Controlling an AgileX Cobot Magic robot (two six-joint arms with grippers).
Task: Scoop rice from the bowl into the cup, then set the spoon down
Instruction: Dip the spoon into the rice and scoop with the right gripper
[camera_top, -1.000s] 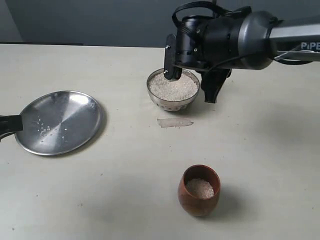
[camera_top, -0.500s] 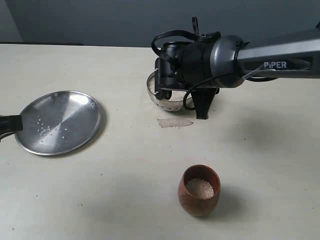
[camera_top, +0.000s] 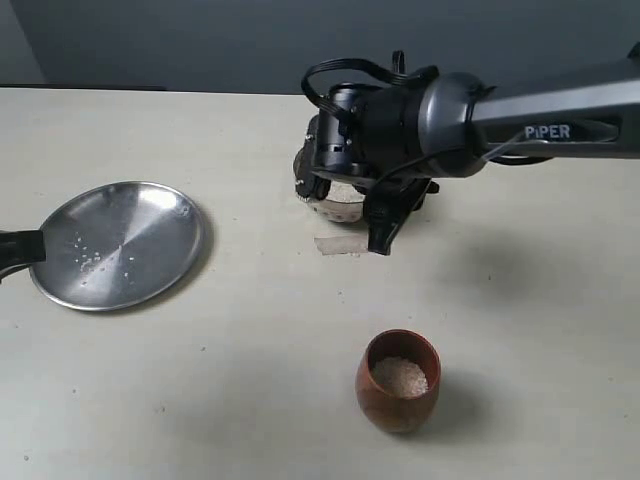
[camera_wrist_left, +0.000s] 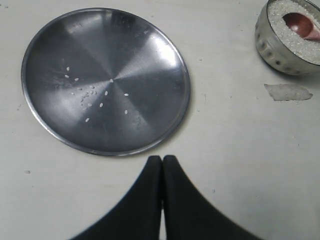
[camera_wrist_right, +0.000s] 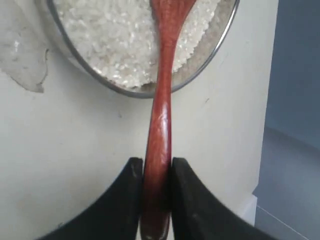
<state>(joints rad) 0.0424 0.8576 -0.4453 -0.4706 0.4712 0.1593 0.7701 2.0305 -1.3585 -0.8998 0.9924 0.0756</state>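
The steel bowl (camera_wrist_left: 272, 47) holds heaped white rice (camera_wrist_right: 110, 40). The dark reddish wooden spoon (camera_wrist_right: 159, 115) lies with its oval end (camera_wrist_left: 300, 24) in the rice and its handle over the bowl's rim. My right gripper (camera_wrist_right: 157, 162) is shut on the handle. In the exterior view the right arm (camera_top: 400, 130) covers most of the bowl (camera_top: 322, 205). Nearer the camera stands the wooden cup (camera_top: 398, 405), with some rice (camera_top: 400, 376) inside. At the far left my left gripper (camera_wrist_left: 162, 159) is shut and empty, beside the plate's edge.
A wide flat steel plate (camera_top: 150, 235) with several stray grains lies at the left, also seen in the left wrist view (camera_wrist_left: 150, 60). A pale translucent scrap (camera_top: 350, 245) lies on the table just in front of the bowl.
The right arm has swung left and come lower over the bowl, so the bowl is now mostly covered. The left gripper, plate and cup have not moved.
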